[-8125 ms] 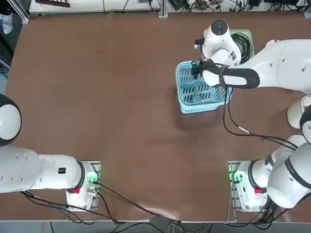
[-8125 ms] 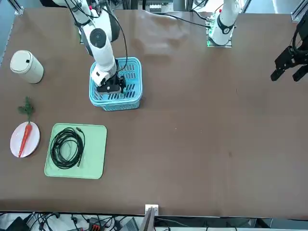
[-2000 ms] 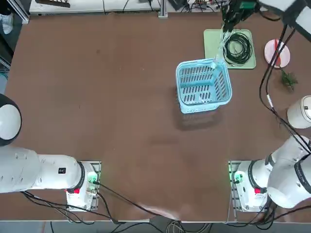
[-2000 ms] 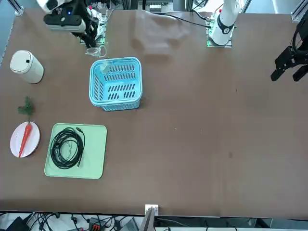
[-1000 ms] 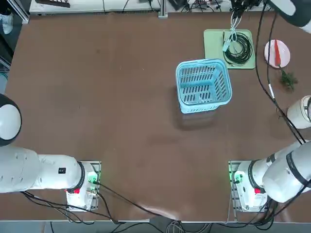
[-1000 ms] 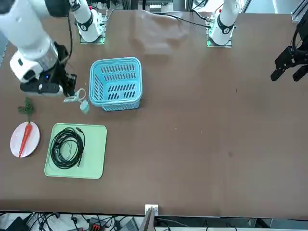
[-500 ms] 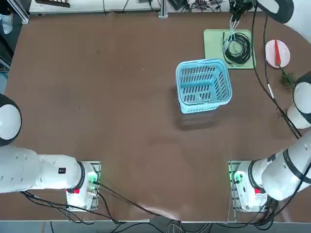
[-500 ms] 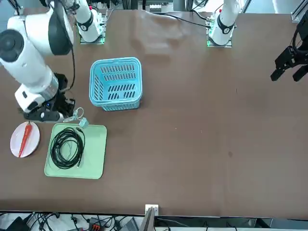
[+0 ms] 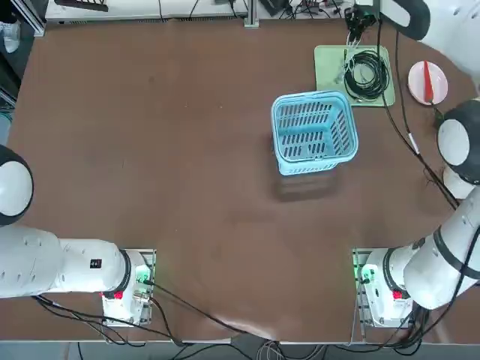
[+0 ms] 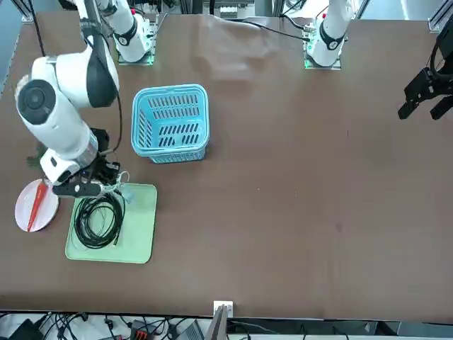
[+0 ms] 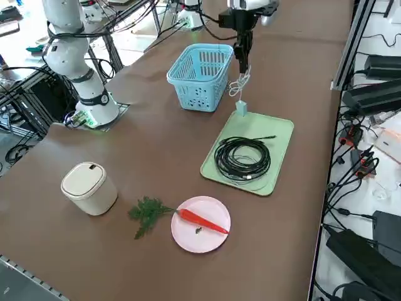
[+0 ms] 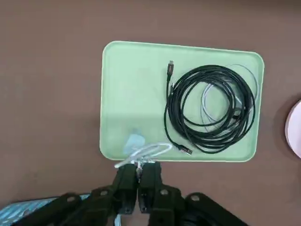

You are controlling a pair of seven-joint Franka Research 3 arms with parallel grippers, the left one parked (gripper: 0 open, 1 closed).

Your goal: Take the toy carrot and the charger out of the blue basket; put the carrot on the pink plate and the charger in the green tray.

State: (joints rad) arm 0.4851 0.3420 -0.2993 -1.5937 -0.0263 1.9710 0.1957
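My right tool (image 12: pixel 138 175) was clamped on the thin pale cord of the charger (image 11: pixel 241 108), fingers (image 12: pixel 126 181) pressed together around it. The whitish plug block dangled straight below on that cord, long axis upright — just over the edge of the green tray (image 11: pixel 276 130) nearest the blue basket (image 11: pixel 202 74); whether it touched the tray I could not tell.

I counted one charger, one basket, one tray, one pink plate (image 11: pixel 202 237) and one toy carrot (image 11: pixel 199 219).

On the tray lay one coiled black cable (image 11: pixel 242 158), filling the half away from the plug. The basket stood just beside the tray's near edge, on the brown surface (image 9: pixel 165 150).

Beyond the tray sat the plate with the carrot's red-orange stick lying flat across it — its thick end pointed off the rim toward the green leaf tuft (image 11: pixel 148 213), which lay on the surface. A white lidded canister (image 11: pixel 89 187) stood near the tuft.
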